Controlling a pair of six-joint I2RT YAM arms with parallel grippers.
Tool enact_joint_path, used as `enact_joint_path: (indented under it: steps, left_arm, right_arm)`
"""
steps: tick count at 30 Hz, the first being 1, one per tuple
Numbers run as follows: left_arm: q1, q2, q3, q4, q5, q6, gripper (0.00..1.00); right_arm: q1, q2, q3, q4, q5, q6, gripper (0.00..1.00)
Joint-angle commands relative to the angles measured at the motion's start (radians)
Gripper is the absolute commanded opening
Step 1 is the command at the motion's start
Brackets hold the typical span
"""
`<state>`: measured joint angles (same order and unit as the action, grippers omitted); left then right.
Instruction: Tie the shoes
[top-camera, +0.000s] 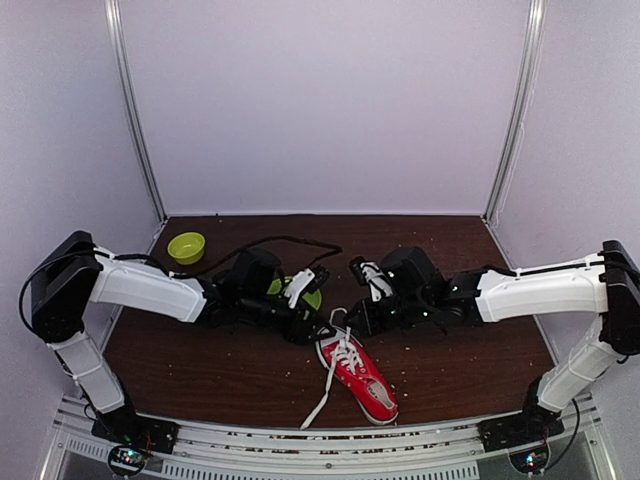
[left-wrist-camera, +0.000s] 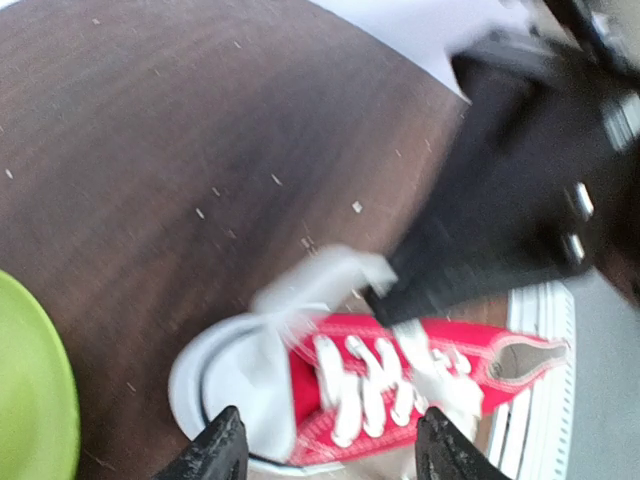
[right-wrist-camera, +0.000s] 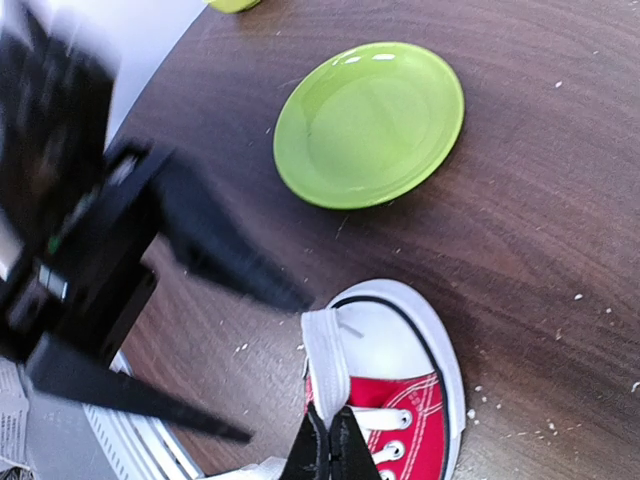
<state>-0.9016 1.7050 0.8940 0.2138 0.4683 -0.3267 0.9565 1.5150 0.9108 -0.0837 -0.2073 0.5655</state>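
Observation:
The red sneaker (top-camera: 362, 378) lies on the brown table at front centre, its white toe cap (right-wrist-camera: 395, 335) pointing toward the arms' grippers. A long white lace trails off toward the front edge (top-camera: 318, 408). My right gripper (right-wrist-camera: 328, 448) is shut on a loop of white lace (right-wrist-camera: 328, 365) that lies across the toe cap; it also shows in the left wrist view (left-wrist-camera: 500, 200), dark and blurred. My left gripper (left-wrist-camera: 328, 455) is open, its fingertips (left-wrist-camera: 218, 448) straddling the front of the shoe (left-wrist-camera: 400, 375) from above. In the top view both grippers, the left (top-camera: 316, 326) and the right (top-camera: 350, 320), meet at the toe.
A lime green plate (right-wrist-camera: 370, 122) lies just behind the shoe, under the left arm (top-camera: 300, 292). A small green bowl (top-camera: 186, 246) sits at the back left. White crumbs dot the table. The metal rail (top-camera: 330, 440) runs along the front edge.

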Motion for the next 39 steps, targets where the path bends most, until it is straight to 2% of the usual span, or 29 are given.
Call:
enact_joint_path:
  steps: [1,5,12,18,20,22,24,25,32,39]
  left_arm:
    - [-0.043,-0.072,-0.074,0.058,0.032,-0.021,0.57]
    - [-0.085,-0.063,-0.091,0.067,0.06,-0.005,0.49]
    - [-0.092,0.008,-0.041,0.053,0.058,0.018,0.52]
    - [-0.092,0.072,0.024,0.027,0.063,0.027,0.46]
    - [-0.094,0.081,0.029,0.032,0.072,0.028,0.38]
    - [-0.094,0.08,0.028,0.03,0.073,0.026,0.16]
    - [-0.094,0.071,0.023,0.016,0.074,0.026,0.02]
    - [-0.094,0.063,0.017,0.011,0.077,0.026,0.0]
    - [-0.102,-0.038,-0.097,-0.059,0.1,-0.006,0.0]
    - [-0.14,-0.088,-0.174,-0.13,0.126,-0.064,0.0]
  right_arm:
    - [-0.01,-0.024,-0.014,0.039,0.051,0.027,0.0]
    - [-0.01,-0.026,-0.014,0.038,0.058,0.034,0.0]
    - [-0.011,-0.043,-0.021,0.031,0.063,0.034,0.0]
    - [-0.013,-0.052,-0.031,0.039,0.064,0.038,0.0]
    - [-0.013,-0.052,-0.032,0.036,0.064,0.039,0.0]
    - [-0.013,-0.053,-0.034,0.034,0.071,0.042,0.0]
    - [-0.013,-0.059,-0.04,0.031,0.089,0.047,0.0]
    - [-0.014,-0.066,-0.045,0.027,0.101,0.052,0.0]
    - [-0.06,-0.181,-0.138,-0.037,0.236,0.11,0.0]
    - [-0.189,-0.305,-0.273,-0.157,0.338,0.146,0.0]
